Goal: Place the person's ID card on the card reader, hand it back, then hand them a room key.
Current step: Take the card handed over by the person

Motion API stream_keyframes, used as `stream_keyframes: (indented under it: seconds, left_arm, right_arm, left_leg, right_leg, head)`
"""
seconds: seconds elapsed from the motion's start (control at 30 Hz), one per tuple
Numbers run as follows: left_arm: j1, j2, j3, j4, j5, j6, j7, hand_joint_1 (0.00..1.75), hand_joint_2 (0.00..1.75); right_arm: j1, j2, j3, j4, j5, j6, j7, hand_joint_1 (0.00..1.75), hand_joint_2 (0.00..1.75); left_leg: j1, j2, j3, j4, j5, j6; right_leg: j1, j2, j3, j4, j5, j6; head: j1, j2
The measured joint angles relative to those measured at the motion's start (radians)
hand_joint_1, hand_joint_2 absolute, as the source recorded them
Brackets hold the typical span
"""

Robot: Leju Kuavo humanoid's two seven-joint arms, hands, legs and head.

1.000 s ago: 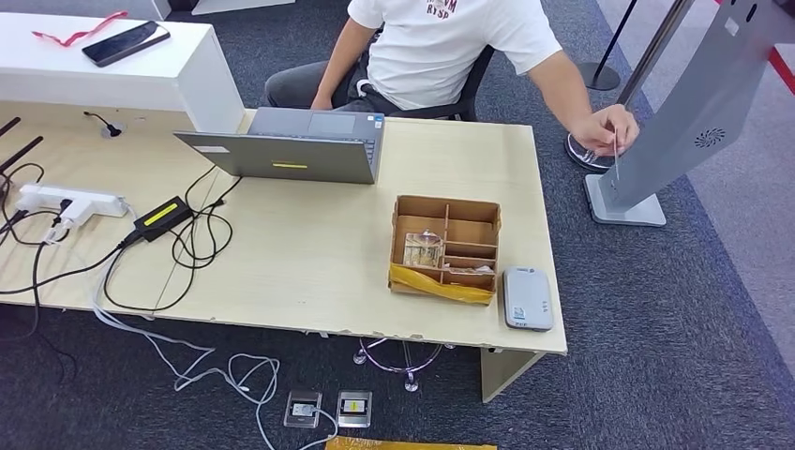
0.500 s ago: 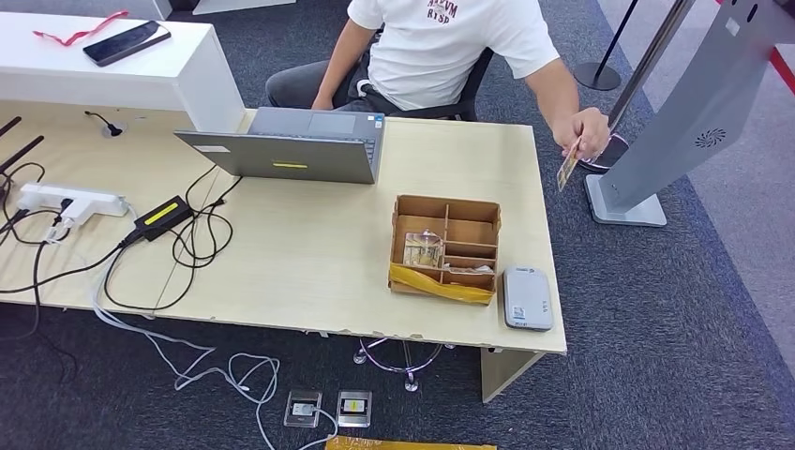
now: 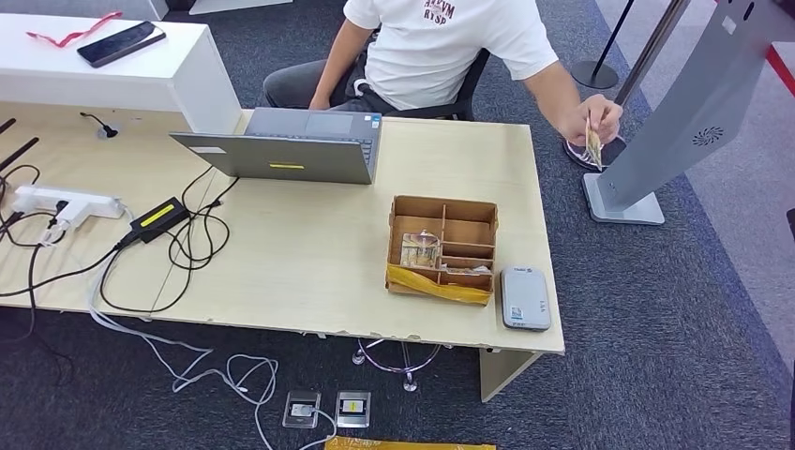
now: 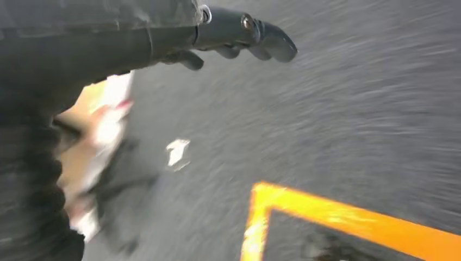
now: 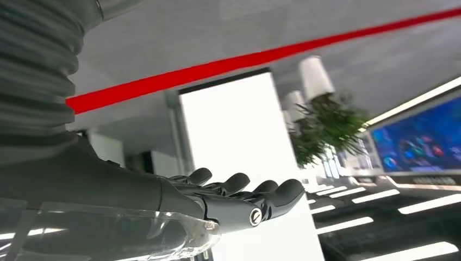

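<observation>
A head view looks down on a pale wooden table (image 3: 309,253). At the upper right of the frame, beyond the table's far right corner, a seated person's hand (image 3: 600,117) holds the ID card (image 3: 593,145) upright and edge-on, out over the carpet beside a grey kiosk stand (image 3: 656,141). The white card reader (image 3: 525,297) lies flat near the table's lower right corner, just beside a cardboard divided box (image 3: 442,248) with small items in it. An open laptop (image 3: 291,150) sits at upper centre. In the wrist views, the robot's left hand (image 4: 239,35) hangs over dark floor and the right hand (image 5: 234,198) is raised, each with fingers stretched out, slightly apart, holding nothing. The card looks thin, stiff, light and smooth, so it may slip; pinching its free lower edge on both flat faces seems safest.
</observation>
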Motion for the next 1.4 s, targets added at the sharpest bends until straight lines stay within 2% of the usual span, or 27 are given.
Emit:
stream_keyframes:
  seconds: [0.1,0.2,0.37,0.57,0.9,1.33,1.37,1.4]
  left_arm:
    - [0.001,0.001,-0.108,-0.009,-0.001,-0.001,0.001,0.0,1.75]
    - [0.002,0.002,-0.186,-0.014,0.003,-0.002,0.002,0.0,1.75]
    - [0.014,0.007,-0.284,-0.022,0.016,-0.005,0.002,0.0,1.75]
    - [0.016,0.012,-0.362,-0.029,0.028,-0.004,0.0,0.0,1.75]
    - [0.018,0.028,-0.443,-0.032,0.046,-0.005,0.004,0.0,1.75]
    - [0.022,0.037,-0.494,-0.037,0.08,-0.005,0.008,0.0,1.75]
    - [0.022,0.037,-0.497,-0.037,0.082,-0.005,0.008,0.0,1.75]
    - [0.022,0.038,-0.5,-0.037,0.084,-0.005,0.008,0.0,1.75]
  right_arm:
    - [-0.05,-0.004,0.094,-0.033,-0.018,-0.077,-0.015,0.0,1.75]
    - [-0.1,-0.002,0.182,-0.043,-0.026,-0.116,-0.04,0.0,1.75]
    - [-0.158,0.008,0.309,-0.065,-0.023,-0.134,-0.083,0.0,1.75]
    - [-0.213,0.036,0.441,-0.098,-0.01,-0.124,-0.115,0.0,1.75]
    - [-0.282,0.109,0.609,-0.122,-0.004,-0.104,-0.163,0.0,1.75]
    - [-0.356,0.199,0.736,-0.096,-0.032,-0.109,-0.205,0.01,1.75]
    - [-0.359,0.203,0.743,-0.092,-0.033,-0.109,-0.206,0.11,1.75]
    - [-0.362,0.207,0.749,-0.09,-0.035,-0.109,-0.207,0.49,1.75]
  left_leg:
    - [0.0,0.002,0.001,0.0,0.0,0.0]
    - [0.0,0.002,0.001,0.0,0.0,0.0]
    - [0.0,0.001,0.0,0.0,0.0,0.0]
    - [0.0,0.001,0.0,0.0,0.0,0.0]
    - [0.0,0.001,0.0,0.0,0.0,0.0]
    - [0.0,0.002,0.0,0.0,0.0,0.0]
    - [0.0,0.002,0.0,0.0,0.0,0.0]
    - [0.0,0.002,0.0,0.0,0.0,0.0]
  right_leg:
    - [0.0,0.002,0.0,0.0,0.0,0.0]
    - [0.0,0.002,0.0,0.0,0.0,0.0]
    - [0.0,0.001,0.0,0.0,0.0,0.0]
    - [0.0,0.001,0.0,0.0,-0.001,-0.001]
    - [0.0,0.001,0.0,0.0,-0.001,-0.001]
    - [0.0,0.002,-0.001,0.0,-0.001,-0.001]
    - [0.0,0.002,-0.001,0.0,-0.001,-0.001]
    - [0.0,0.002,-0.001,0.0,-0.001,-0.001]
  head:
    - [0.0,0.0]
    - [0.0,0.0]
    - [0.0,0.0]
    - [0.0,0.0]
    - [0.0,0.0]
    - [0.0,0.0]
    - [0.0,0.0]
    - [0.0,0.0]
